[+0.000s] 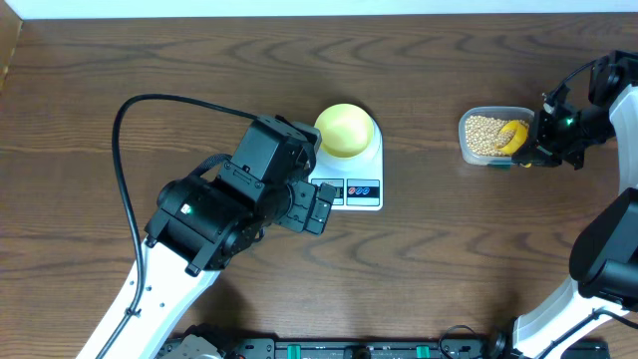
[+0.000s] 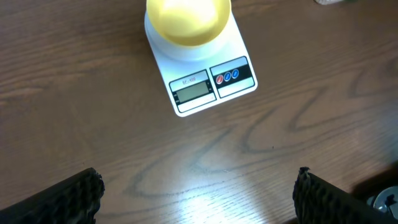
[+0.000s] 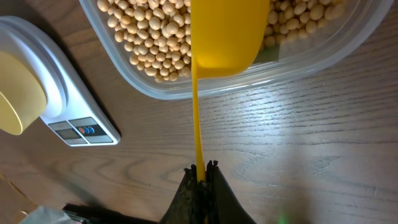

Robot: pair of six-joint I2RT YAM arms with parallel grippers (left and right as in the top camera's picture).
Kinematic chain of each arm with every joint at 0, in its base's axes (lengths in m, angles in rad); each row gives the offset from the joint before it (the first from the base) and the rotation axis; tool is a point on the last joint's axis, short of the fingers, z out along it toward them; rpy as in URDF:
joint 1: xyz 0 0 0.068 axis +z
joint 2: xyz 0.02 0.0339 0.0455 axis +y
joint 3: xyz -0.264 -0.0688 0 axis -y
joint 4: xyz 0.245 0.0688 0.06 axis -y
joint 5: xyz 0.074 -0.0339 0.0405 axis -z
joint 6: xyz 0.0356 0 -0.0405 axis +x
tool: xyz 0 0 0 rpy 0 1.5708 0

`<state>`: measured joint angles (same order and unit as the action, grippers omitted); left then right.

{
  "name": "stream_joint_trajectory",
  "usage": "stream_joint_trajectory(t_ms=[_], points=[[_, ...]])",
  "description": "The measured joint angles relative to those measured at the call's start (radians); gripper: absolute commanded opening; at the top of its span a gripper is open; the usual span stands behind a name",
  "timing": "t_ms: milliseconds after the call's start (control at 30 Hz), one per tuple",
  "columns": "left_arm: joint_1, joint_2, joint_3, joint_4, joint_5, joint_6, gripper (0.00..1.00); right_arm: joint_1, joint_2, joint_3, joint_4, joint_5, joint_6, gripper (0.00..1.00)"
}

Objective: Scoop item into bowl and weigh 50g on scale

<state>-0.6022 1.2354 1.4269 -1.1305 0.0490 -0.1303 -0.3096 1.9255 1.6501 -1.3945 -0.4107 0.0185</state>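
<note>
Overhead view showed a white rectangular digital scale (image 1: 351, 187) near the centre of the brown wood-grain surface (image 1: 449, 259), with a small round pale yellow bowl (image 1: 345, 129) seated on its weighing platform. Well apart from it, toward the robot's right, stood a clear rectangular plastic tub (image 1: 469, 150) holding many small round beige-tan beans (image 1: 482, 130). The left gripper (image 2: 198, 180) hovered above the surface near the display end of the scale, with its jaws spread wide and nothing between them; in the left wrist view its two black ribbed fingers (image 2: 68, 199) framed bare wood grain in front of the scale. The grey display (image 2: 193, 93) was in view, but its reading was too small to make out. The right gripper (image 3: 203, 169) was fully closed on the end of the thin handle of a yellow plastic measuring spoon (image 3: 227, 37). In the right wrist view, the spoon's cup lay over the near rim of the tub, above the beans, with the handle running straight back to the closed jaws. Whether the cup touched the beans could not be determined.
</note>
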Motion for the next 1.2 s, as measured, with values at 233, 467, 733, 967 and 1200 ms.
stream_joint_trajectory(t_ms=[233, 467, 733, 967, 1200], points=[[0.0, 0.0, 0.0, 0.035, -0.002, -0.001, 1.0, 0.0, 0.0, 0.0, 0.0, 0.0, 0.0, 0.01], [0.0, 0.038, 0.0, 0.059, 0.032, -0.004, 1.0, 0.0, 0.0, 0.0, 0.001, 0.0, 0.0, 0.01], [-0.013, 0.272, -0.001, 0.063, 0.167, 0.026, 1.0, 0.0, 0.0, 0.0, 0.011, 0.0, 0.0, 0.01], [-0.059, 0.482, -0.002, 0.064, 0.262, 0.104, 1.0, 0.0, 0.0, 0.0, 0.014, 0.0, 0.0, 0.01], [-0.099, 0.557, -0.004, 0.145, 0.292, 0.155, 0.99, 0.0, 0.0, 0.0, 0.016, 0.001, 0.0, 0.01]])
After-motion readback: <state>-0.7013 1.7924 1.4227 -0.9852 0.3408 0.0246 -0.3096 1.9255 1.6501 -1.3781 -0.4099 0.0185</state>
